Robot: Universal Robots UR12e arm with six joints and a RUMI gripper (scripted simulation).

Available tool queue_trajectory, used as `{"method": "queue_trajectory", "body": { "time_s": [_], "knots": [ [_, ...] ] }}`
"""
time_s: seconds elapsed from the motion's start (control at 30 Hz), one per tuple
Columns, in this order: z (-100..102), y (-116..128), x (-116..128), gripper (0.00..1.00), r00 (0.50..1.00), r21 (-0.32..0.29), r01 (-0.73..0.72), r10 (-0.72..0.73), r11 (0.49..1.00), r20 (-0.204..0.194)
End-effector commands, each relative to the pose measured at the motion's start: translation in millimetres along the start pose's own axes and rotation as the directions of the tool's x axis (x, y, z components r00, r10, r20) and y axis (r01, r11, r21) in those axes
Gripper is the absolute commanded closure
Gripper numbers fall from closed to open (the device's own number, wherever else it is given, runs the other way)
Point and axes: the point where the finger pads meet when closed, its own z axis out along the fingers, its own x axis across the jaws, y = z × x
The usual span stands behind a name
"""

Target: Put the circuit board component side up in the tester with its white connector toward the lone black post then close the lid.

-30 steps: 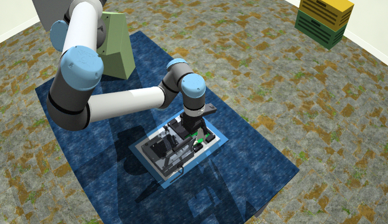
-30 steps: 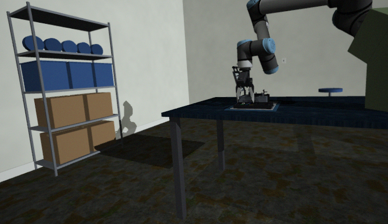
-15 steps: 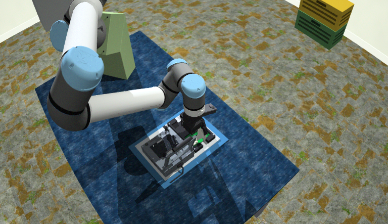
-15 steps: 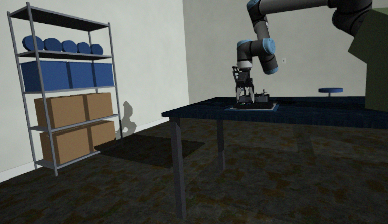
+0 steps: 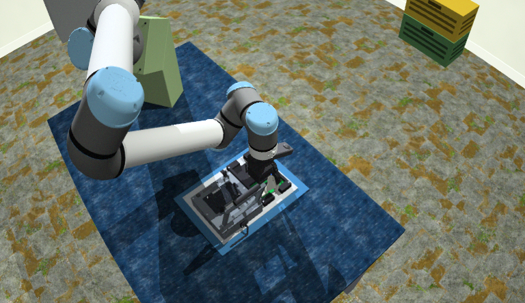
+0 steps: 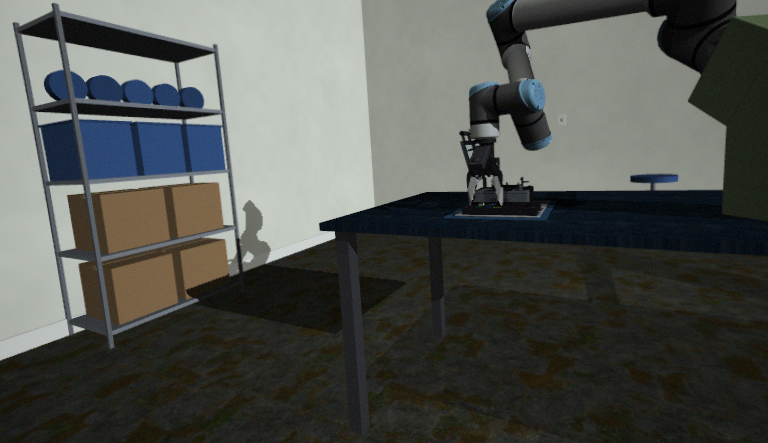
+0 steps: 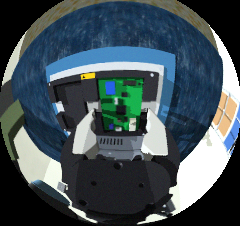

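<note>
The green circuit board [image 7: 120, 103] lies in the black tray [image 7: 107, 93], component side up; only slivers of green show under the arm in the top view [image 5: 266, 193]. My gripper [image 7: 121, 109] is open, pointing straight down, low over the tray. Its two light fingers stand on either side of the board's near end. I cannot tell whether they touch it. The gripper also shows in the top view [image 5: 271, 185] and the exterior view [image 6: 484, 196]. The dark tester [image 5: 222, 202] sits beside the tray on the same white plate, its lid raised. The pins and the lone black post are too small to make out.
The fixture plate [image 5: 240, 202] lies on a blue mat on a dark table [image 6: 543, 217]. The robot's green pedestal [image 5: 156, 59] stands at the table's far end. A shelf with boxes [image 6: 130, 178] and stacked crates [image 5: 439, 20] stand well away on the floor.
</note>
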Motion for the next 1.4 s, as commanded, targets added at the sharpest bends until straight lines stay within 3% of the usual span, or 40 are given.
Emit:
{"method": "queue_trajectory", "body": {
  "time_s": [0.0,1.37],
  "knots": [
    [5.5,-0.1,1.3,0.41,1.0,0.0,-0.001,0.001,1.0,-0.001],
    [10.1,-0.3,0.9,0.41,1.0,0.0,0.0,0.0,1.0,-0.001]
  ]
}}
